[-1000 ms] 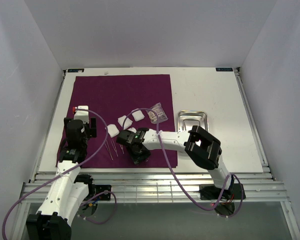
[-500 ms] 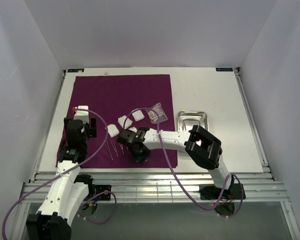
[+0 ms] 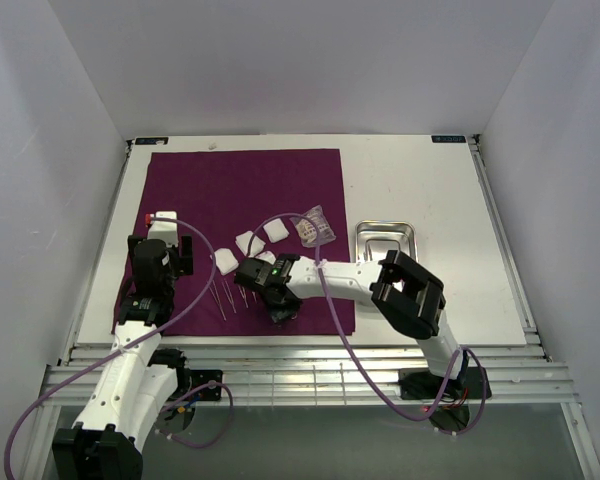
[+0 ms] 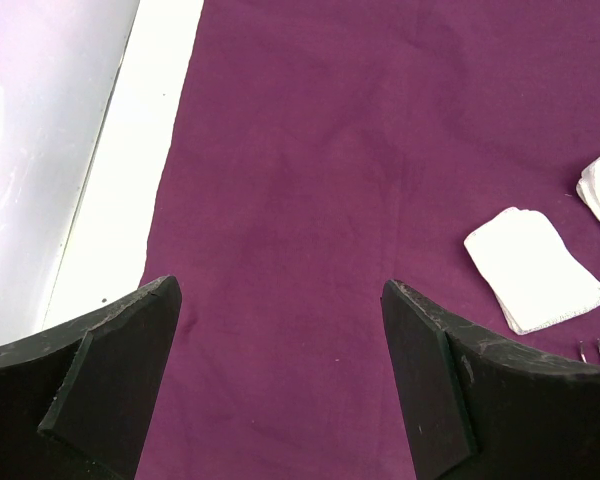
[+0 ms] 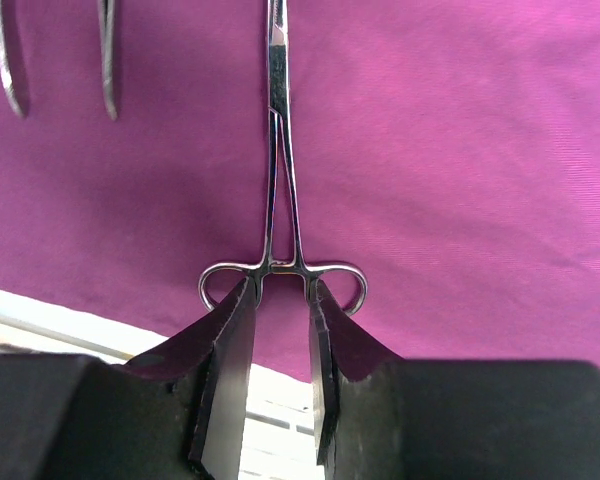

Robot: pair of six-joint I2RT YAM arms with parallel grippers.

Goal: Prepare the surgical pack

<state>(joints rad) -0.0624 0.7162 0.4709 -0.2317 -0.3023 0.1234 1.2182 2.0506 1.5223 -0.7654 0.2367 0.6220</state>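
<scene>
One tray [image 3: 385,238], several instruments [image 5: 283,150], perhaps four gauze pads [image 3: 225,262]

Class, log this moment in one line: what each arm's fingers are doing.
left fingers: open, empty, above cloth | right fingers: closed on forceps handle, at cloth's near edge | tray: beside cloth

I see the white table [image 3: 430,190] carrying a deep-purple cloth [image 3: 240,190] spread flat over its left half, with a small steel tray [image 3: 384,226] just beside the cloth's right edge.
</scene>
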